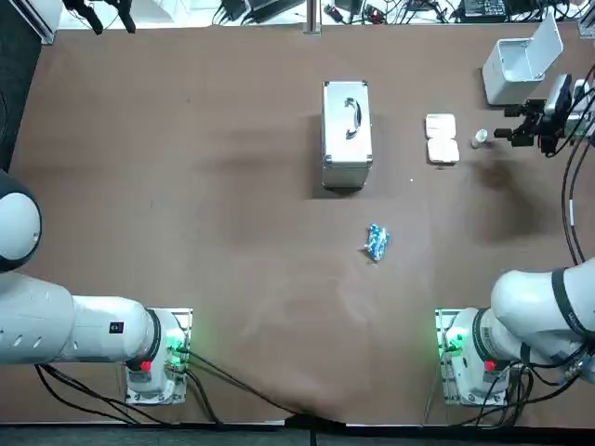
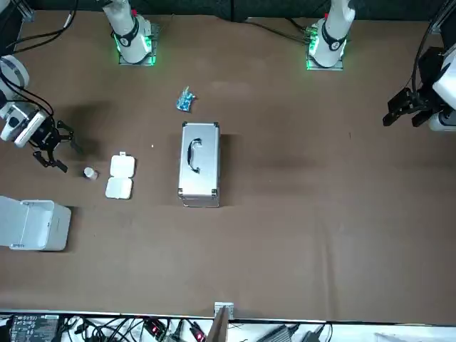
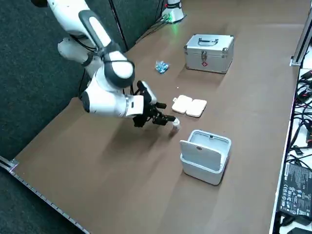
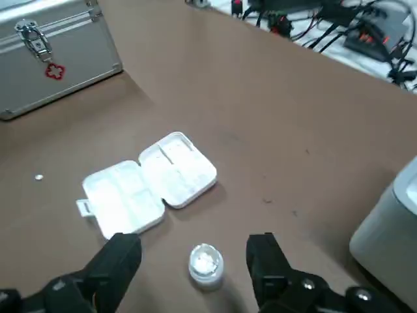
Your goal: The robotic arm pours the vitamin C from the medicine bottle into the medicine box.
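We note the medicine bottle [image 4: 206, 264] standing upright toward the table's far right corner, just beside the open medicine box [image 4: 150, 186]. We judge the grasp should be centred on the bottle's body and closed gently, so it does not tip or spill before the tilt over the box. The right end effector [image 4: 194, 242] is spread wide, its fingers flanking the bottle without touching it, and it holds nothing.

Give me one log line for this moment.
right gripper: open, facing bottle | bottle: upright on table, not held | pill box: open, beside bottle | pour: not started
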Controlling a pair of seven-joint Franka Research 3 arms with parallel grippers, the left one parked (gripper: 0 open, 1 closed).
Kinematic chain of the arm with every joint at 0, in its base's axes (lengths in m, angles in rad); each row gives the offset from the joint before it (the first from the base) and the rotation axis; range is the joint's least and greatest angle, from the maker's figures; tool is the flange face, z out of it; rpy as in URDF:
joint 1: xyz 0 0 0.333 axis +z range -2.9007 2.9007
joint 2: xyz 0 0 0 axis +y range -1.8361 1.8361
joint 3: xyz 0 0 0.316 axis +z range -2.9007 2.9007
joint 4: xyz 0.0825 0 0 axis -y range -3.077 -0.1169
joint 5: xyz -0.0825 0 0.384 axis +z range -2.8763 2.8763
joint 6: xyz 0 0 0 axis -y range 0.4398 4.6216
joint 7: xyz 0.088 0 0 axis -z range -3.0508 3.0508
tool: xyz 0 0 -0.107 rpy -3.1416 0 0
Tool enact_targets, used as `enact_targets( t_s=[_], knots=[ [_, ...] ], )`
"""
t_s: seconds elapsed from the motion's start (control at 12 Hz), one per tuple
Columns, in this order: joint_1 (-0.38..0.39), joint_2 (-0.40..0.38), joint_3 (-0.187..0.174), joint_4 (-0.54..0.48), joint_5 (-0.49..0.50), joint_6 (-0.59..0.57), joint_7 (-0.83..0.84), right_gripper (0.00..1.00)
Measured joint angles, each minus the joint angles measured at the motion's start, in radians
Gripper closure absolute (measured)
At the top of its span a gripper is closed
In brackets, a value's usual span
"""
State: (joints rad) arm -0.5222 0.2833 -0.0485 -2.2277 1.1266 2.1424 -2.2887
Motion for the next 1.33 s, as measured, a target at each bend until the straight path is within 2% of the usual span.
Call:
enact_targets(
  t_s=[0.08,0.17,0.33,0.75,1.33],
  knots=[
    [0.014,-0.021,0.001,0.008,-0.050,0.003,0.073,0.00],
    [0.040,-0.049,0.002,0.039,-0.162,0.003,0.233,0.00],
    [0.065,-0.059,0.005,0.089,-0.272,-0.017,0.401,0.00],
    [0.141,-0.076,0.004,0.191,-0.499,-0.061,0.799,0.00],
    [0.267,-0.213,0.004,0.199,-0.760,-0.112,1.339,0.00]
  ],
)
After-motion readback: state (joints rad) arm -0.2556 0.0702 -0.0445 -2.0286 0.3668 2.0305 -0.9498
